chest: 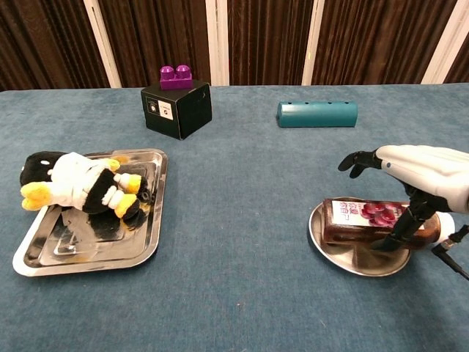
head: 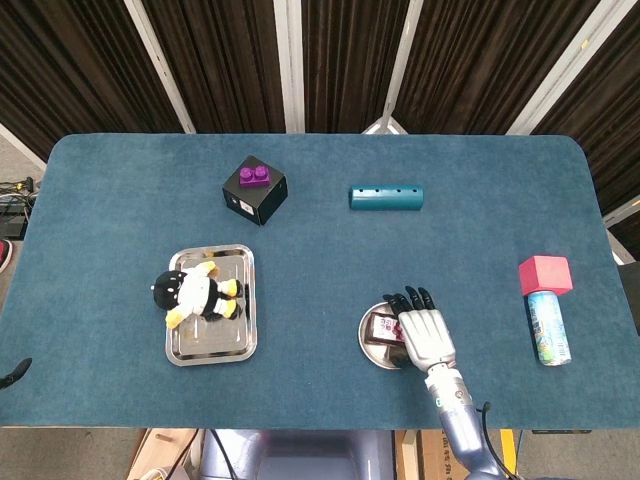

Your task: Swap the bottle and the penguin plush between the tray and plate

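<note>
Blue-felt counter (head: pixel 320 215): swap items in starting places, right hand over bottle.
Rectangular steel tray (head: pixel 212 345), toward the left near edge, carries the black-and-white penguin plush (head: pixel 197 294). Round steel plate (chest: pixel 333 243), right of centre near the front edge, carries the brown labelled bottle (chest: pixel 352 217), long axis left-right. White-and-black right hand (chest: pixel 410 176) directly above it, fingers spread, nothing gripped; left hand barely visible, state unknown.

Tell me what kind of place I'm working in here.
Probably a lab or test bench, not a home: a blue felt-covered table against dark pleated curtains, set with unrelated props such as a toy block box, a penguin plush on a tray, and a spray can.
</note>
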